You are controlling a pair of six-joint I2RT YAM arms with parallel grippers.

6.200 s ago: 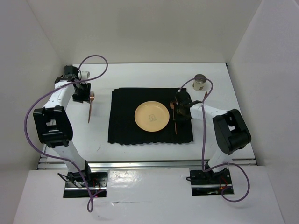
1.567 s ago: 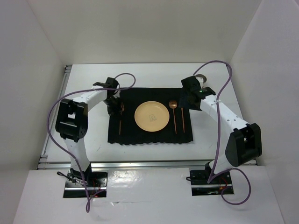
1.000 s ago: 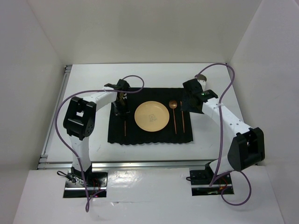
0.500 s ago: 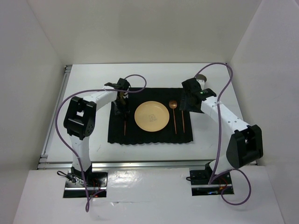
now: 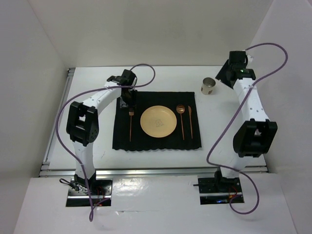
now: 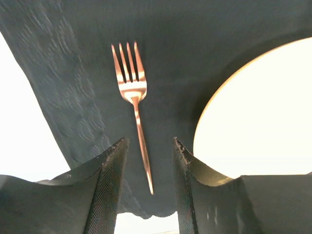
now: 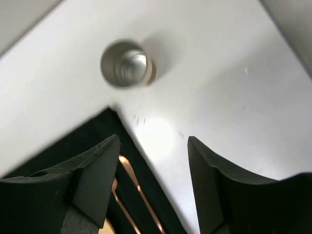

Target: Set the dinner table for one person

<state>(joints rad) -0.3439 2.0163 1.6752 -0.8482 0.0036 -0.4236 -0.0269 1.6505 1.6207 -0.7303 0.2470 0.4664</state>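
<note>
1. Right jaws, which were hovering at the mat's right edge a second ago, are now hanging parted and empty high above the steel cup [image 7: 126, 64]. They are not touching it.
2. Left jaws are standing released too, having let go of the fork [image 6: 132, 92] and drawn back toward the mat's far edge. In the left wrist view the fork is lying clear between them, and nothing is gripping it.
3. Moving outward, the fork is resting on the black mat [image 5: 122, 141] just left of the yellow plate [image 5: 158, 121]. Its tines are pointing to the far side.
4. On the plate's right, the spoon [image 5: 181, 119] and a slim copper knife [image 5: 190, 122] (too thin to identify with certainty) are lying side by side.
5. Under everything, the dinner table [image 5: 161, 78] is serving as the worktop. It is carrying the mat at its middle and the cup on bare white surface just past the mat's far right corner.
6. Cutlery placing is looking finished, so the step now in hand is probably fetching the cup.
7. That is calling for the right jaws to drop around the cup's wall and clench gently. They should then carry it upright toward the setting (likely above the knife), while the left arm is keeping out of the way.
</note>
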